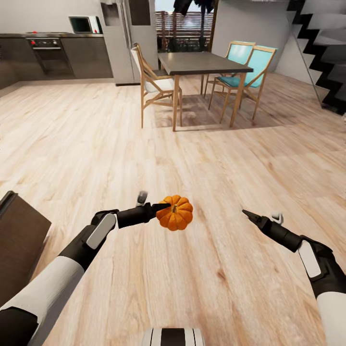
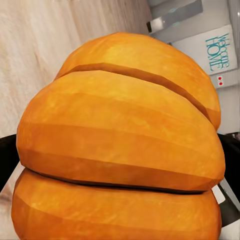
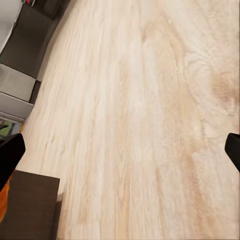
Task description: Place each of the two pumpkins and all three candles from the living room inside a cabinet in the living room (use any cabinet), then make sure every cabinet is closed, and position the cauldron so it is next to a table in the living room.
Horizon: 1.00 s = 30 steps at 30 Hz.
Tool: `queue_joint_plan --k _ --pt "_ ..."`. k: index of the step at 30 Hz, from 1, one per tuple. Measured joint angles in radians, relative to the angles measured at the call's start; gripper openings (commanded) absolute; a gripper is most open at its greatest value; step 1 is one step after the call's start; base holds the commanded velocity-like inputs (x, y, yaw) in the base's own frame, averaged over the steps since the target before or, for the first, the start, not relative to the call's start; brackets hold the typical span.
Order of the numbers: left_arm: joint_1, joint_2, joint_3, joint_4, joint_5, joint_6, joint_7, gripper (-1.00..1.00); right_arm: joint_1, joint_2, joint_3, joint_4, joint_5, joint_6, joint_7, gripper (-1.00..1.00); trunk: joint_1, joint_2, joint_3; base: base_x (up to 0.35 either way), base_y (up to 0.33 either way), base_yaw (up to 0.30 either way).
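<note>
My left gripper (image 1: 161, 209) is shut on an orange pumpkin (image 1: 177, 214) with a dark stem, holding it by its side above the wooden floor. Up close in the left wrist view, the pumpkin (image 2: 120, 145) sits between the dark fingers (image 2: 6, 160). Off to the right, my right gripper (image 1: 247, 214) stands open and holds nothing; its fingertips (image 3: 10, 155) are spread wide over bare floor. A corner of the dark-brown cabinet (image 1: 19, 240) lies at the lower left, beside my left arm. The candles and the cauldron are out of view.
Ahead stands a dark dining table (image 1: 202, 62) with a wooden chair (image 1: 154, 84) and two teal chairs (image 1: 254, 67). A kitchen counter with an oven (image 1: 48, 53) and a fridge (image 1: 127, 33) line the back wall. A staircase (image 1: 327, 53) rises at the right. Open floor lies between.
</note>
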State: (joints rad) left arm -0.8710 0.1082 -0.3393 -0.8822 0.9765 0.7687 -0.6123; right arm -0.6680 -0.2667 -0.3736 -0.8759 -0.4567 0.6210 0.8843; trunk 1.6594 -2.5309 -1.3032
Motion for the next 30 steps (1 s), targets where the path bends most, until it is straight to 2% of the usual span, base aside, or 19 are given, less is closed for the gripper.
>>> queue_joint_plan --k 7,9,11,14,23,30 --pt "0.000 0.001 0.001 -0.001 -0.001 -0.001 -0.001 -1.00 -0.001 0.003 0.000 -0.001 0.008 -0.042 -0.039 1.00 -0.003 0.002 0.027 0.000 0.000 -0.004" --pt "0.001 0.005 0.002 -0.003 -0.003 -0.006 -0.002 -1.00 -0.001 0.004 0.000 0.000 0.007 -0.044 -0.042 1.00 -0.003 0.002 0.027 0.000 0.000 0.000" --pt "0.003 0.044 0.006 -0.003 0.004 -0.017 -0.007 -1.00 -0.001 0.004 -0.001 0.001 0.004 -0.045 -0.044 1.00 -0.003 0.002 0.027 -0.053 0.000 0.000" --pt "0.004 0.058 0.007 -0.003 0.011 -0.016 -0.012 -1.00 0.000 0.004 -0.001 0.002 0.002 -0.046 -0.045 1.00 -0.003 0.002 0.027 -0.245 0.000 0.000" --pt "0.004 0.061 0.008 -0.003 0.007 -0.017 -0.014 -1.00 -0.001 0.004 -0.001 0.002 0.002 -0.046 -0.047 1.00 -0.003 0.002 0.027 -0.328 0.000 -0.003" --pt "0.004 0.062 0.007 -0.008 0.006 -0.019 -0.016 -1.00 -0.001 0.005 -0.002 0.018 0.000 -0.046 -0.047 1.00 -0.003 0.002 0.034 -0.228 0.000 -0.185"
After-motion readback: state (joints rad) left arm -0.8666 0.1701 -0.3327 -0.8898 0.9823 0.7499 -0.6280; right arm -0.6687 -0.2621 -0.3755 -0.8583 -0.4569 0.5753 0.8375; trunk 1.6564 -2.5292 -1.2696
